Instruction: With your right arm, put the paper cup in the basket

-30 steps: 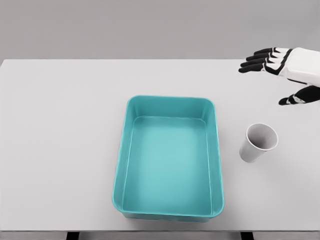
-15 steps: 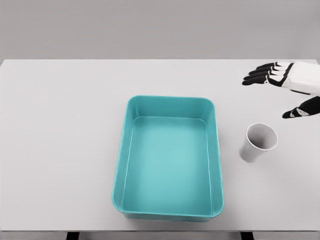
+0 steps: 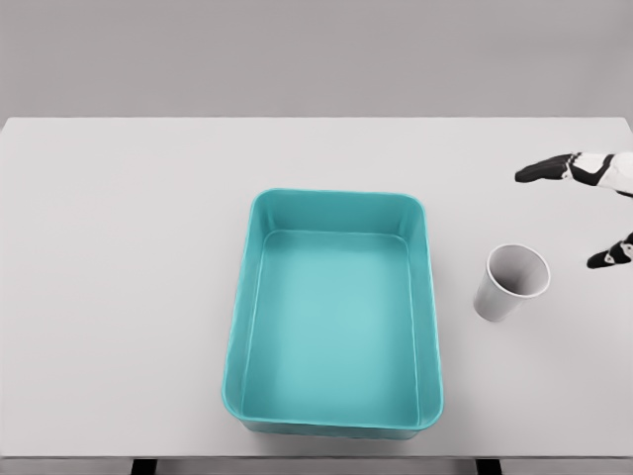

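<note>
Paper cup point(image 3: 514, 282) is standing upright just left of and below the right robot hand point(image 3: 593, 213), whose fingers are spreading apart, holding nothing.

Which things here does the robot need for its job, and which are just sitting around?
Needed for the job:
paper cup, upright on the table
teal basket, nothing in it
right hand, fingers spread

Just there:
white table

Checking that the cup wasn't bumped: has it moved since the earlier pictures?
No. The paper cup stands in the same spot right of the basket.
</note>
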`<state>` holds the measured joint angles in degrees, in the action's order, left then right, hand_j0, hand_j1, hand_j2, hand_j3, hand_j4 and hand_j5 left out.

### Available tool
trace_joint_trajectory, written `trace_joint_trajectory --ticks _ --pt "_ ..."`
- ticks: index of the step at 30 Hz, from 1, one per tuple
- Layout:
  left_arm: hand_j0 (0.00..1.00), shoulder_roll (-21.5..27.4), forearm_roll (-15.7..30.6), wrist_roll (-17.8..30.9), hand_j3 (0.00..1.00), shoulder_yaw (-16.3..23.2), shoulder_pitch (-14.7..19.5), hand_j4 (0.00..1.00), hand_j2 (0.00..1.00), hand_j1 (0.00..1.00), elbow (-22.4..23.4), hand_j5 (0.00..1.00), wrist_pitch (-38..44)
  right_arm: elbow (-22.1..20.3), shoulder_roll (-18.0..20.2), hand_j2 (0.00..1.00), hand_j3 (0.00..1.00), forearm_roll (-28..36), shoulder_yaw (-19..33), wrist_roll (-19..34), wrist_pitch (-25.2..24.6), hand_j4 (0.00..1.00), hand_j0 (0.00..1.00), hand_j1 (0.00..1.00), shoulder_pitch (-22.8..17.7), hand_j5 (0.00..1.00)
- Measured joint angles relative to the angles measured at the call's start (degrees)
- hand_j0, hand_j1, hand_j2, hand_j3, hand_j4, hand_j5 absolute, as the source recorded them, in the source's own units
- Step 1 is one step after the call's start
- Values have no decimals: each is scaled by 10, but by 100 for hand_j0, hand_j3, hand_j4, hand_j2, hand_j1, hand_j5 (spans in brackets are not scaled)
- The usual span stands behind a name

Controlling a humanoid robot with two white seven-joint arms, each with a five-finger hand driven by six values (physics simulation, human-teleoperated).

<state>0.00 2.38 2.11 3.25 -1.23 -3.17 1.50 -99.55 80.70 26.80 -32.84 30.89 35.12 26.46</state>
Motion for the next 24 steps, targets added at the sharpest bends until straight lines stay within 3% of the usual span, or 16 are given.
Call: trace_joint_trajectory --ticks 9,13,18,24 --pt "100 0 0 0 100 0 0 100 100 100 0 100 0 -11 -4 99 99 -123 6 39 0 99 99 99 6 99" --pt "100 0 0 0 100 0 0 100 100 100 0 100 0 -11 -28 99 99 -178 6 41 0 99 99 99 28 99" --pt "100 0 0 0 100 0 0 100 100 100 0 100 0 -11 -41 99 99 -203 6 41 -2 99 99 99 54 99" --pt "100 0 0 0 100 0 0 100 100 100 0 100 0 -10 -74 99 99 -207 5 41 -47 99 99 99 77 99"
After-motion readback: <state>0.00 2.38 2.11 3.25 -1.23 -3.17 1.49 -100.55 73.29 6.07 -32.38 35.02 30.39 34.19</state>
